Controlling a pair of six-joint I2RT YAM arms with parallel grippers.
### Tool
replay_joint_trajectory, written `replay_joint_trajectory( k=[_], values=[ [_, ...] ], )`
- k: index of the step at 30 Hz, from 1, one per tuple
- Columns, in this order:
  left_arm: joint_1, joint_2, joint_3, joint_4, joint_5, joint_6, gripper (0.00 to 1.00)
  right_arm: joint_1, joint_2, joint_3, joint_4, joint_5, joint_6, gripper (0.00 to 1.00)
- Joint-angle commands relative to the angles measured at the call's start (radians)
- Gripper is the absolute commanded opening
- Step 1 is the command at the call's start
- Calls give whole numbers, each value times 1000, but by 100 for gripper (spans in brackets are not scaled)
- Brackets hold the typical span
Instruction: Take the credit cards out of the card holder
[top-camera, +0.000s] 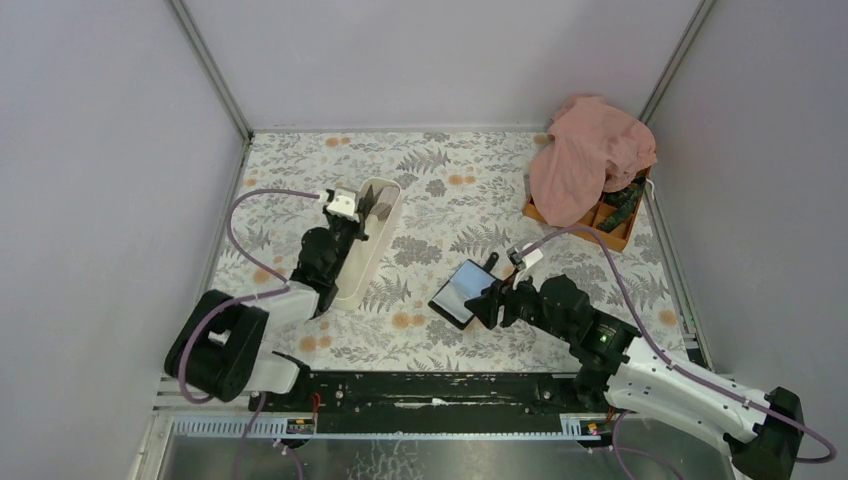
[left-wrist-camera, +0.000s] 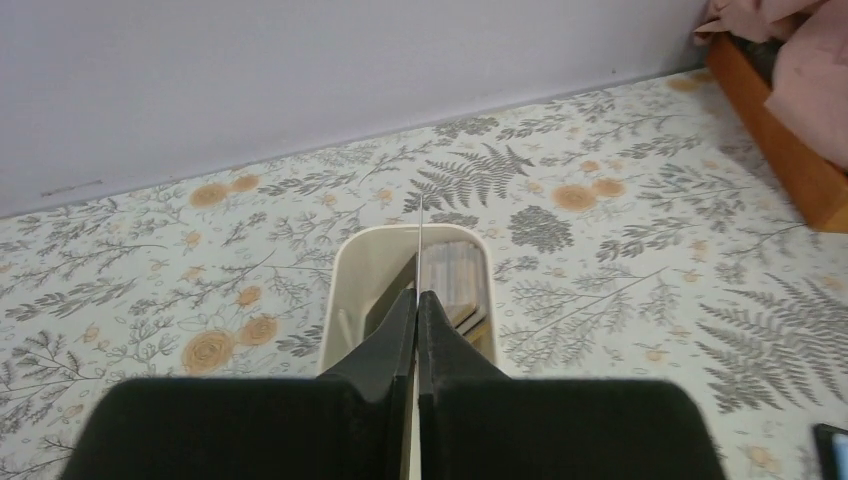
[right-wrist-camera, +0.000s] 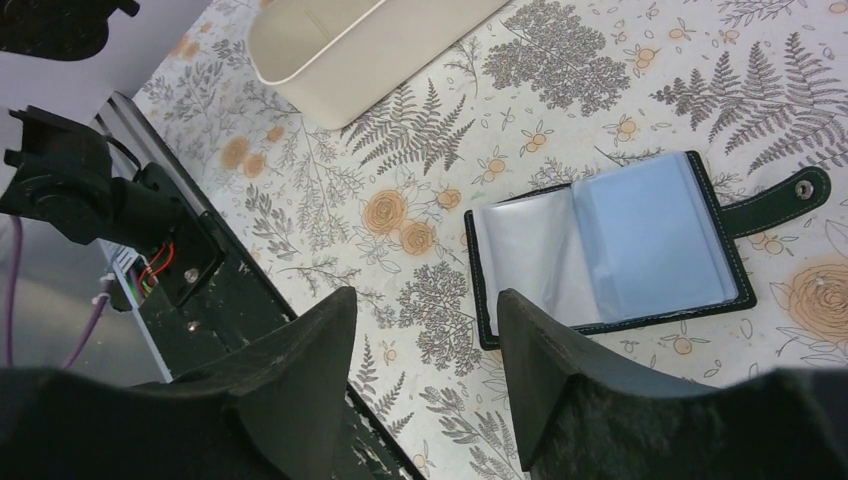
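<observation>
- I see the card holder (right-wrist-camera: 610, 250) lying open, clear sleeves up.
- My right gripper (right-wrist-camera: 425, 298) hangs near it, spread wide and empty.
- My left gripper (left-wrist-camera: 416, 300) pinches a thin card (left-wrist-camera: 420, 235) over the tray (left-wrist-camera: 340, 290).

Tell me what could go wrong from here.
1. The left tool is shut on a thin card, seen edge-on above the white tray; released off-centre, it may land on the table.
2. The card holder lies open and unheld, with the right tool open beside it; pulling from its sleeves may drag it or fold it shut.
</observation>
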Motion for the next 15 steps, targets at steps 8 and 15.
replay_joint_trajectory(
  k=[8,15],
  values=[
    [187,306,145,333,261,-11,0,-9,125,16,130,10,-64,61],
    [208,439,192,389,308,-19,0,-30,164,16,168,-5,-67,60]
  ],
)
